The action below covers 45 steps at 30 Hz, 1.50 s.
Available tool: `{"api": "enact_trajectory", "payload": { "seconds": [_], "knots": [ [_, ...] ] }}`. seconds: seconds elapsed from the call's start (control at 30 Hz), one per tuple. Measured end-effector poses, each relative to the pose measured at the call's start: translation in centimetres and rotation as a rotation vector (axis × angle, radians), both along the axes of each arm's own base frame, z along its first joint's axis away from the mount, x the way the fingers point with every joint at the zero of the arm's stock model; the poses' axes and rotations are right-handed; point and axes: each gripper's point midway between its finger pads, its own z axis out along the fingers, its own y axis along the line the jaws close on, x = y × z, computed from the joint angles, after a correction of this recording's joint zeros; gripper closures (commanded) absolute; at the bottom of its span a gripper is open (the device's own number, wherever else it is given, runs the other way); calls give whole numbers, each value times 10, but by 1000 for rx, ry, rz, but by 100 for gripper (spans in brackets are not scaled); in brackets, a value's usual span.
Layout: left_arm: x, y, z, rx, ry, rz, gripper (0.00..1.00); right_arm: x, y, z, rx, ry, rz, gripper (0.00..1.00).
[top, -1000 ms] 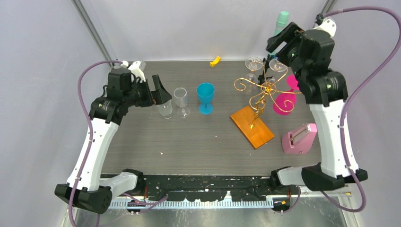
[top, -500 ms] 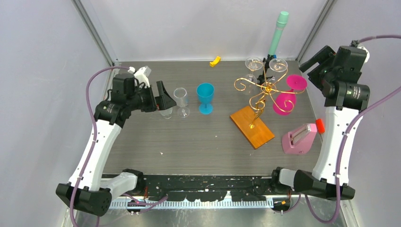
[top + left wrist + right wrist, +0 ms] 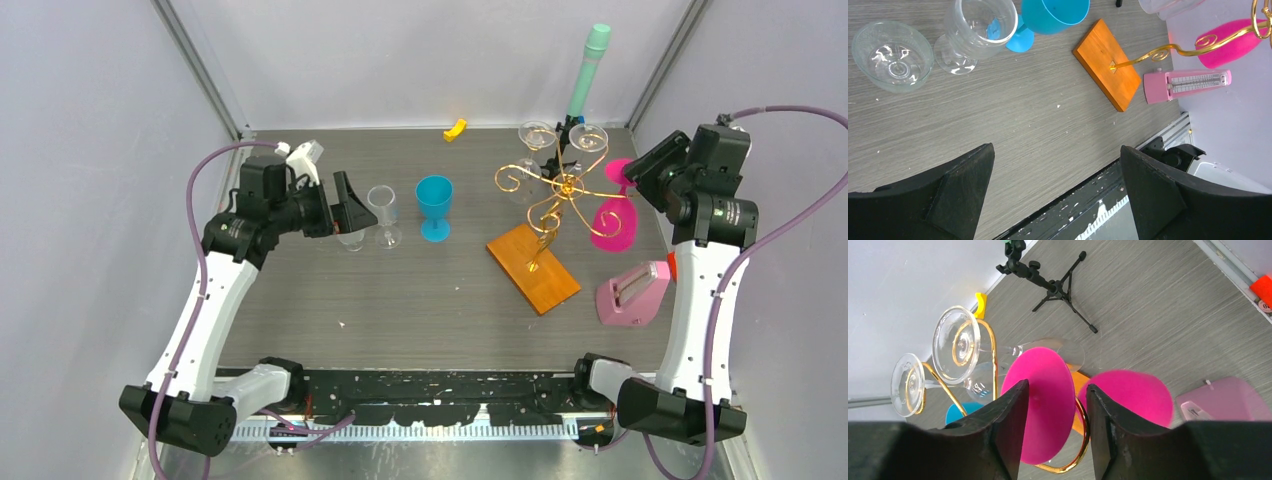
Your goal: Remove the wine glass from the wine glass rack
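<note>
Glass: the pink wine glass (image 3: 612, 228) hangs on the rack (image 3: 535, 270) at the right of the overhead frame, not yet off
Axis: it hangs upside down, with the foot uppermost and the stem running down to the bowl
Seen from my right wrist: the flat foot (image 3: 1040, 405) faces the camera at lower centre, and the bowl (image 3: 1133, 395) lies beyond it to the right
Wire: a gold curl loops under the foot, so I judge the glass must slide out along that arm, not lift straight up
Right side: my right gripper (image 3: 1055, 432) is partway apart with a finger either side of the foot's edge; I cannot tell whether the pads press it
Left side: my left gripper (image 3: 1055, 195) is spread wide and holds nothing, over bare table (image 3: 1013, 125) at the left of the overhead frame
Nearer arm: the right, just beside the glass; the left is well apart
Neighbour: a clear glass (image 3: 955, 345) hangs on the next arm, upper left of the right wrist view
</note>
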Motion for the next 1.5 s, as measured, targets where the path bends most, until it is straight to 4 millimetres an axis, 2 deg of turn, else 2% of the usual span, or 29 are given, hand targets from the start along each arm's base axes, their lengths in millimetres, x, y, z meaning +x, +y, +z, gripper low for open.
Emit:
{"api": "enact_trajectory", "payload": {
  "seconds": [0.57,0.7,0.77,0.8,1.17,1.37,1.5],
  "knots": [
    [2,-3,-5,-4,25,-14,0,1,-14,10,-60,-105,-69,75],
    [2,-3,-5,-4,25,-14,0,0,-14,19,-66,-140,-76,85],
    [2,-3,-5,-4,25,-14,0,-1,-13,25,-61,-165,-80,97],
    [2,-3,-5,-4,25,-14,0,-1,-12,27,-52,-174,-82,99],
    [2,-3,-5,-4,25,-14,0,-12,-4,30,49,-252,-124,100],
    [2,-3,-5,-4,25,-14,0,-18,9,45,132,-325,-112,100],
    [2,-3,-5,-4,25,-14,0,-21,16,47,185,-348,-105,100]
  ]
}}
